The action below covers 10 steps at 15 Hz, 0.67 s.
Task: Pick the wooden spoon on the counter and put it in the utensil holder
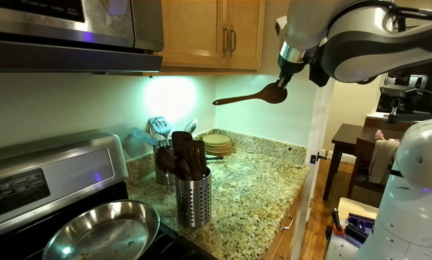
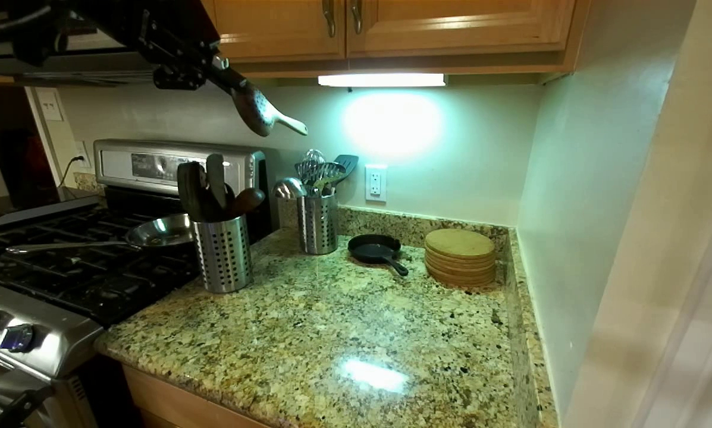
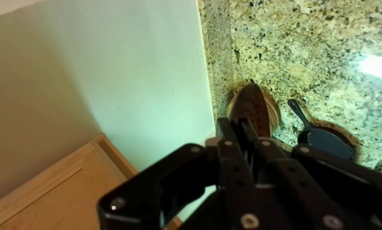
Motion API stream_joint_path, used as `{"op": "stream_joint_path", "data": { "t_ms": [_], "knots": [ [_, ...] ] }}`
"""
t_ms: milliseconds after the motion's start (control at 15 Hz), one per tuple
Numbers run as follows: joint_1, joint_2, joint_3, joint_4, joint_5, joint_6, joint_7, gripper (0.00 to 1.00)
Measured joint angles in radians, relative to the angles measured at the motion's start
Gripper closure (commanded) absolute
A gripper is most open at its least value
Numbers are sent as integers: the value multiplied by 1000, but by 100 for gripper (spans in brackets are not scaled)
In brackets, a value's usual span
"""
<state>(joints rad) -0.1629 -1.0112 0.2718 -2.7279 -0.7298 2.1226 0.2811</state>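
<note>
The brown wooden spoon (image 1: 271, 94) hangs in the air, high above the granite counter (image 1: 252, 191). My gripper (image 1: 283, 81) is shut on the edge of the spoon's bowl. The handle sticks out sideways, tilted slightly down, in an exterior view. The spoon (image 2: 254, 110) and gripper (image 2: 232, 82) also show in an exterior view, above and behind the utensil holder. In the wrist view the bowl (image 3: 253, 108), with small holes, lies beyond the fingertips (image 3: 237, 123); its handle is hidden. The silver utensil holder (image 1: 194, 202) stands upright near the stove, full of dark utensils; it also shows here (image 2: 225, 255).
A second metal cylinder (image 2: 319, 226) with grey utensils stands by the back wall. A small black skillet (image 2: 375, 248) and a stack of round boards (image 2: 460, 258) are near the corner. A steel frying pan (image 1: 111, 231) sits on the stove. Cabinets (image 1: 201, 36) and a microwave (image 1: 71, 39) overhang.
</note>
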Motion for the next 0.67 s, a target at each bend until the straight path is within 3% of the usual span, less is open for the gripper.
{"op": "stream_joint_path", "data": {
  "t_ms": [667],
  "knots": [
    [134,4,-6,14,-229,-1,-94,95]
  ]
}}
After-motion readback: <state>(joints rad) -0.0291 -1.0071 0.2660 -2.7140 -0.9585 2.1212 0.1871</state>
